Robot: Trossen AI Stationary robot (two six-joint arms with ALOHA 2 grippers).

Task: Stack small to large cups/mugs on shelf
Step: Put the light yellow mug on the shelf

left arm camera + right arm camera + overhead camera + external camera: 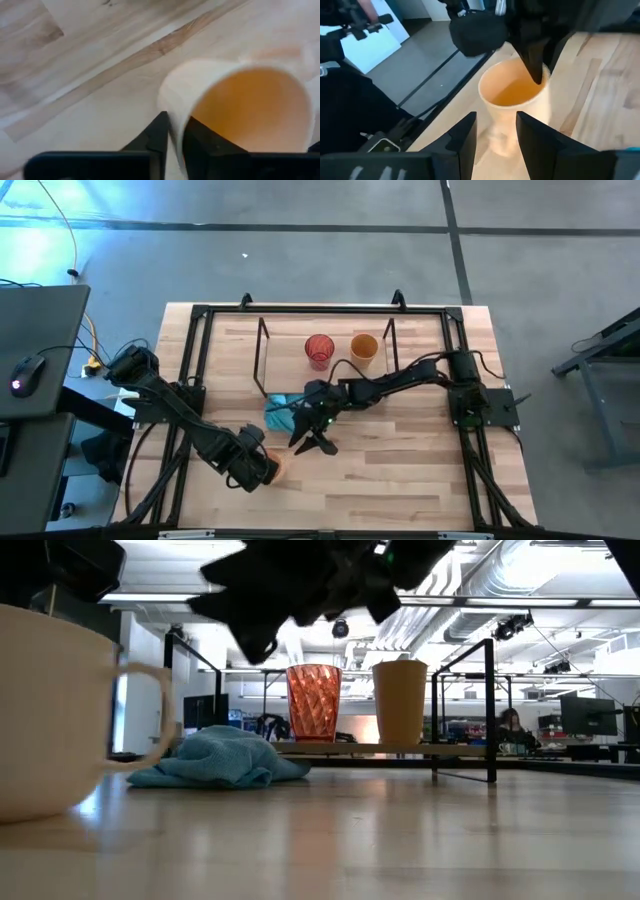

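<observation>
While the left pincer [172, 135] pinches the rim of a light orange mug [240, 105], one finger inside and one outside, the mug stands upright on the tabletop [400, 470] near its front edge. Seen from both wrist cameras, the mug holds nothing; its inside is a warm orange. The handle [150, 720] shows in the low view.

Near the mug, the right pincer [495, 132] hovers above the tabletop with its fingers apart, holding nothing.

Toward the back stands the shelf [400, 749], a light wood board on a thin black wire frame. On it, upright and side by side without touching, are a red patterned cup [319, 349] and an amber tumbler [364, 348]; both look empty from above.

A teal-blue cloth [281, 412] lies crumpled on the tabletop just in front of the shelf.
</observation>
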